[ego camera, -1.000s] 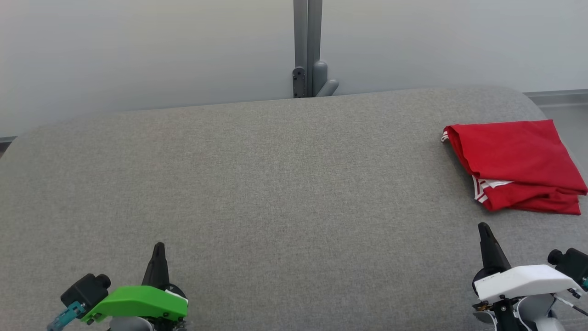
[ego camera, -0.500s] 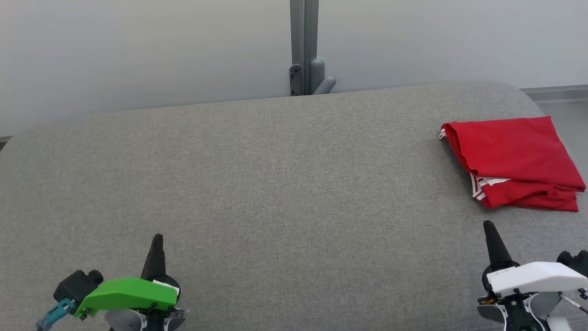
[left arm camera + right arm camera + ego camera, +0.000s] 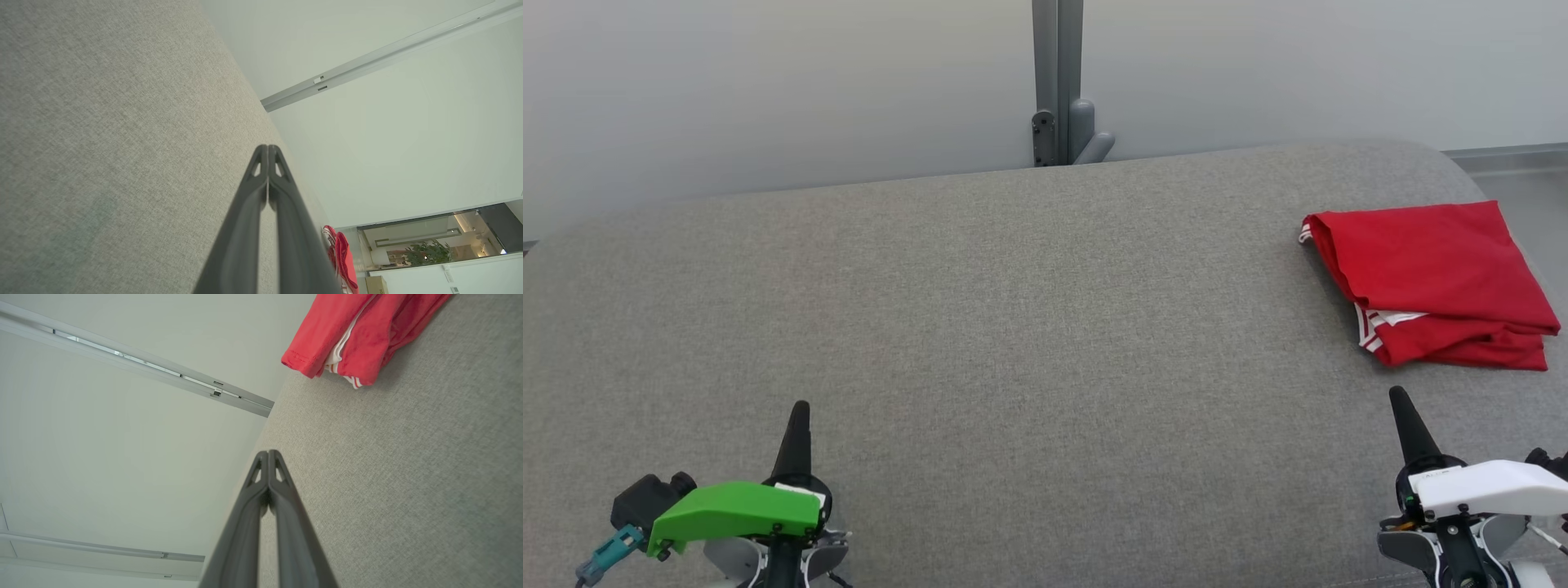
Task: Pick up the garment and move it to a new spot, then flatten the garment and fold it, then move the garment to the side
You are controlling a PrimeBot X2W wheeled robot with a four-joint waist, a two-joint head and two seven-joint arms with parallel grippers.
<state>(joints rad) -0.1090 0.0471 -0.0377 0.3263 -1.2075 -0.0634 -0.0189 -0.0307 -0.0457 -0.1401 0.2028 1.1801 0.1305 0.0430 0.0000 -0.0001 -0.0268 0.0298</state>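
The left gripper [image 3: 799, 407] is clenched on nothing, its two fingers pressed flat together in the left wrist view. Its tip stands a little further up the grey fabric surface [image 3: 1013, 327] than a second ago. The grey post [image 3: 1058, 82] behind has also shifted, so part of that may be the camera moving. The right gripper [image 3: 1399, 394] is likewise closed and empty, and has edged slightly outward. The folded red garment [image 3: 1429, 278] lies at the surface's far right end, just ahead of the right gripper but apart from it, and well away from the left gripper.
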